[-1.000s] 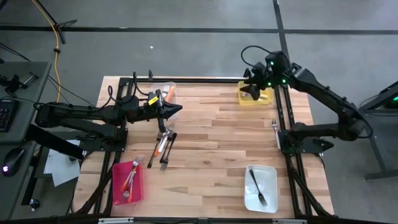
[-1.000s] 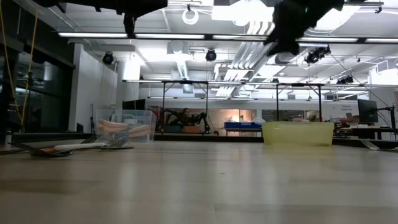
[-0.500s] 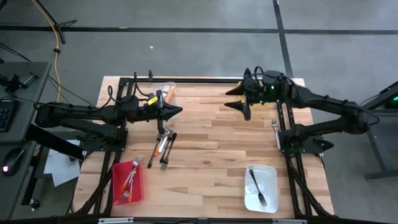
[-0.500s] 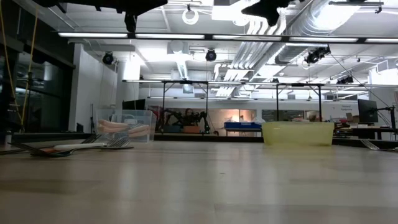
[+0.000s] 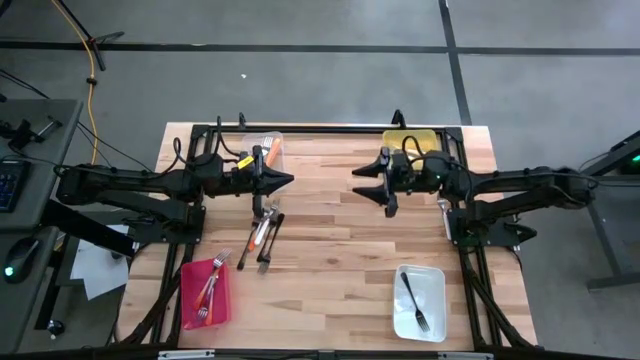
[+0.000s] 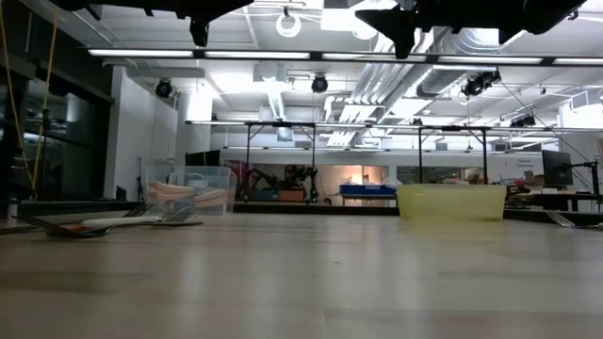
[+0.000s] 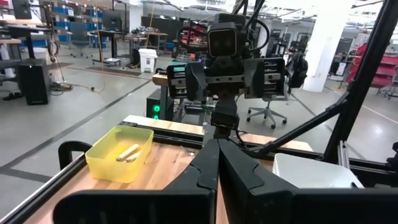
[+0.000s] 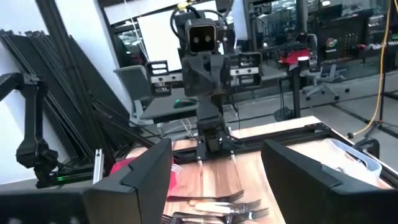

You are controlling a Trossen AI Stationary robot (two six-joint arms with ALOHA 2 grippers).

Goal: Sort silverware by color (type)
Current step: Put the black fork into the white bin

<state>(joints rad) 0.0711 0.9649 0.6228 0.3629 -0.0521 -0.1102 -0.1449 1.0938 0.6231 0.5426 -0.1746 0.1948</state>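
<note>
aloft, right gripper (image 5: 372, 183) agape, silverware (image 5: 262, 229) heaped

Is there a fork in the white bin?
Yes, the high view shows one dark fork lying inside the white bin at the table's near right corner.

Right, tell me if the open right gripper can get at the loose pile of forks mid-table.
Probably yes: the right gripper hangs open above bare wood, nothing between it and the pile; the left gripper hovers nearby.
</note>
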